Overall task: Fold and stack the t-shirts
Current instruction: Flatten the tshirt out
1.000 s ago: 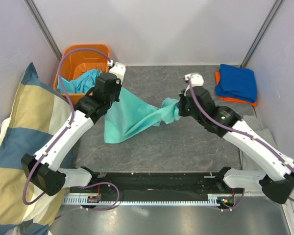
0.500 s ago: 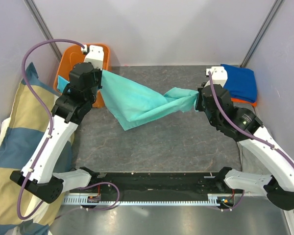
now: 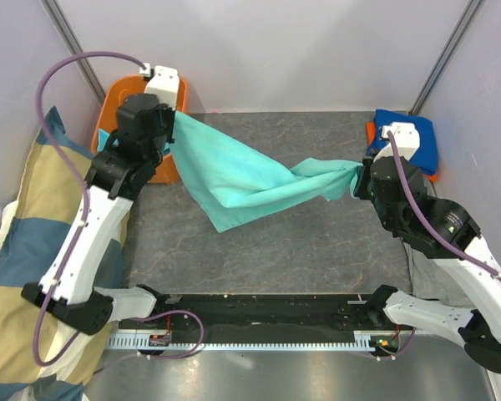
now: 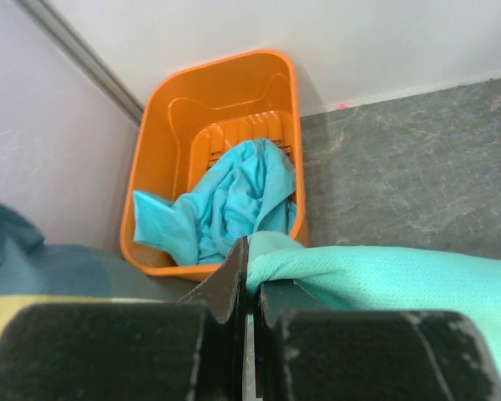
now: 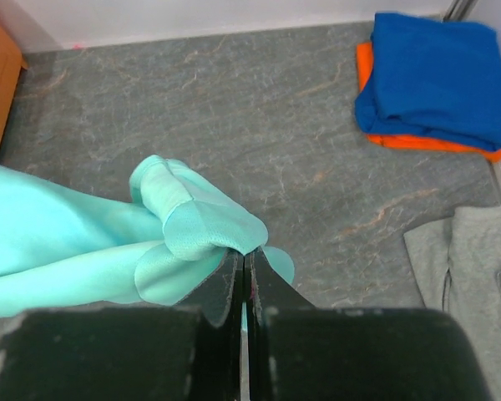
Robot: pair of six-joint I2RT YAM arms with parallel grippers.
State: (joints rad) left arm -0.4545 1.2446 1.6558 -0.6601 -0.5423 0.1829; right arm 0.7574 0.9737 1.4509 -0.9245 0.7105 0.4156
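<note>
A mint-teal t-shirt point(image 3: 242, 180) hangs stretched in the air between my two grippers above the table. My left gripper point(image 3: 172, 125) is shut on one edge of it, next to the orange bin; the pinch shows in the left wrist view point(image 4: 249, 263). My right gripper point(image 3: 359, 174) is shut on the bunched other end point(image 5: 196, 221), seen in the right wrist view point(image 5: 242, 255). A turquoise t-shirt point(image 4: 225, 200) lies crumpled in the bin. A folded royal blue t-shirt point(image 3: 411, 138) lies on an orange one point(image 5: 426, 142) at the far right.
The orange bin point(image 3: 121, 92) stands at the far left corner of the grey table point(image 3: 267, 242). A grey cloth point(image 5: 468, 267) lies at the table's right edge. A striped pillow point(image 3: 25, 242) lies left of the table. White walls close in the back and sides.
Both grippers have moved apart and toward the back, left to the bin, right toward the blue stack. The mint-teal shirt has risen and been pulled out wider between them.
</note>
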